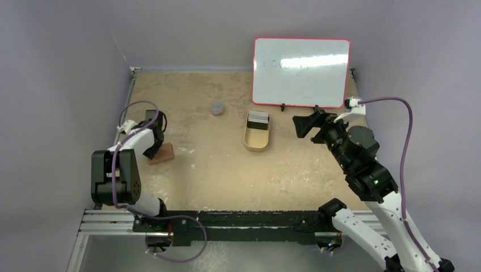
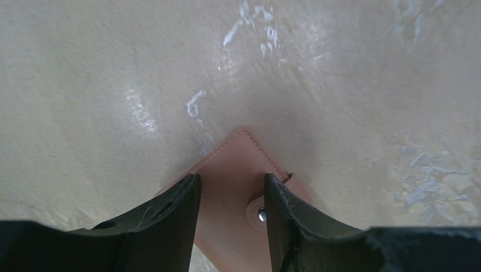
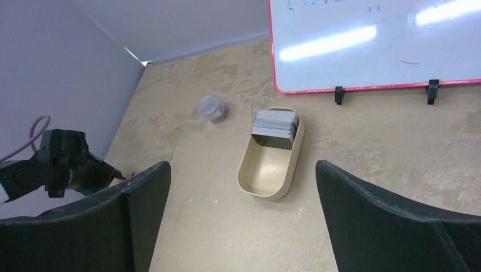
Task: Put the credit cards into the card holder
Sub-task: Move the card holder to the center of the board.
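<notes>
The card holder [image 1: 165, 154] is a closed reddish-brown wallet lying flat at the table's left side. In the left wrist view it [image 2: 232, 170] shows its snap button [image 2: 261, 214]. My left gripper [image 2: 231, 184] is open, with a narrow gap between its fingers. It points down just over the wallet, one finger on each side of its middle, and also shows in the top view [image 1: 155, 146]. The credit cards [image 1: 258, 117] stand stacked in the far end of a tan oval tin [image 1: 255, 140], and the stack also shows in the right wrist view [image 3: 275, 124]. My right gripper [image 1: 303, 126] is wide open and empty, raised right of the tin.
A red-framed whiteboard [image 1: 300, 71] stands at the back right on small black feet. A small clear jar [image 1: 216, 107] sits behind and left of the tin. The side wall runs close along the left arm. In the right wrist view the tin [image 3: 266, 175] lies between my fingers' line of sight.
</notes>
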Robot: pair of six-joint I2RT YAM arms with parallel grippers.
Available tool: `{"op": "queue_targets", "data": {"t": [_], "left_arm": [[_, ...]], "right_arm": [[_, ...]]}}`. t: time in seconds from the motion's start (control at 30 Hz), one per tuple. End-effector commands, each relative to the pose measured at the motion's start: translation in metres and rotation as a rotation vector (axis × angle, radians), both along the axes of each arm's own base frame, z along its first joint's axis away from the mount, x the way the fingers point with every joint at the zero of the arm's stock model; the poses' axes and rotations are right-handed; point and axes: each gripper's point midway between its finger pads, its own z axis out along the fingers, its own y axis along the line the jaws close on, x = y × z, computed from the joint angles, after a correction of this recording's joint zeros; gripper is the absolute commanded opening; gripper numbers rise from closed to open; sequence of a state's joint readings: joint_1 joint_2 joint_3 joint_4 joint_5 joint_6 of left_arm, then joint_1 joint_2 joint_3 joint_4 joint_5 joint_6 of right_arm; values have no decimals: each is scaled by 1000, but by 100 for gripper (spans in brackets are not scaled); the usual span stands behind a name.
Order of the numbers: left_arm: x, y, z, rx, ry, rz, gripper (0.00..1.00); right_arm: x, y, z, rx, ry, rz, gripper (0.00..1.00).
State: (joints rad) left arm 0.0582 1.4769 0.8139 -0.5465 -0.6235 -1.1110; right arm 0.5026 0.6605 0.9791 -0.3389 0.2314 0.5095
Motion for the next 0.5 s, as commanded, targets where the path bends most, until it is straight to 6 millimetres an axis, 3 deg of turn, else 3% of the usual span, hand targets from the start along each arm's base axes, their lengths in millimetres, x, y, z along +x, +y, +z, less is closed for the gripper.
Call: {"op": "queue_targets", "data": {"t": [0.0,0.2,0.3,0.47], "left_arm": [[21,-13,-9,-72,-11,-59,43],[24,-51,-28,-122,46,-196,40],[26,-85,-31,-128,48,-307,40],[24,-161,-40,-267,29,-567,37]], "right_arm": [[4,2,12,-20,-57,19,98],[7,4,7,-33,-47,21,98],[10,6,3,-37,-32,24,98],[12,8,-14,-56,33,26,98]]}}
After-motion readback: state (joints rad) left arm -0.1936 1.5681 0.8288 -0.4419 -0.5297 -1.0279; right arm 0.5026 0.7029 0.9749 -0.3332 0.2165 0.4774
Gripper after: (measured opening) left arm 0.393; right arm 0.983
